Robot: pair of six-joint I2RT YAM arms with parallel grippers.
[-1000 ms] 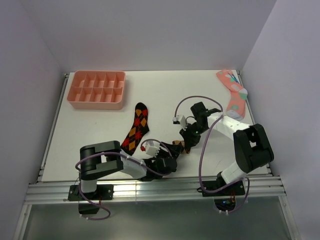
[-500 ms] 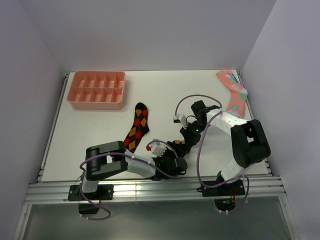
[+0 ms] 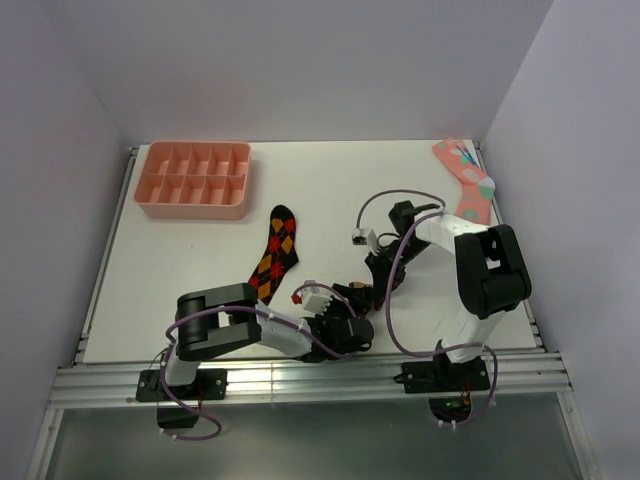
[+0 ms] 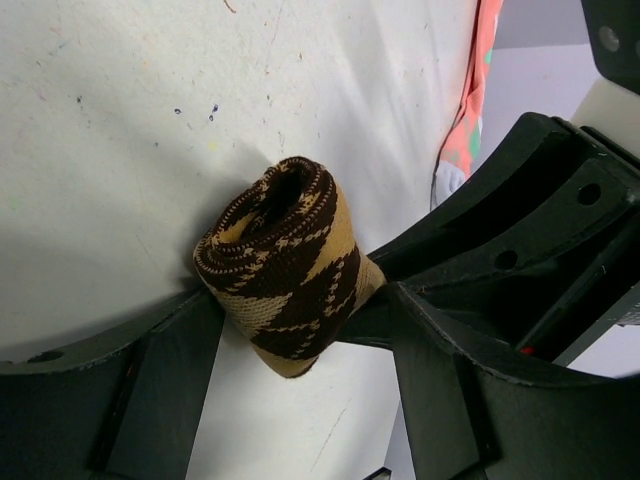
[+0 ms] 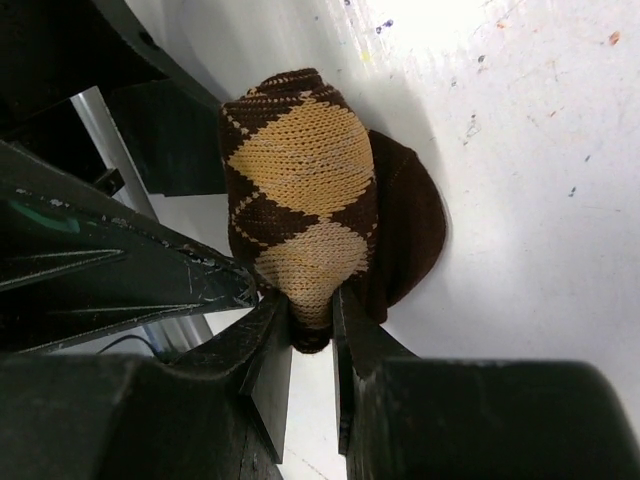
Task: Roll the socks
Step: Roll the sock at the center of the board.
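- Two grippers meet near the front middle of the table (image 3: pixel 170 280), with the tan-diamond sock (image 4: pixel 290 262) between them.
- The tan-diamond sock is a tight roll resting on the white surface.
- The left gripper (image 4: pixel 297 305) is part open at the roll, not clamped on it.
- The right gripper (image 5: pixel 312 322) pinches one end of the roll, jaws almost together on the fabric.
- The red-diamond sock (image 3: pixel 275 255) lies flat and unrolled, left of the grippers and apart from them.
- The pink sock (image 3: pixel 467 188) is at the far right and the pink tray (image 3: pixel 190 210) at the far left.
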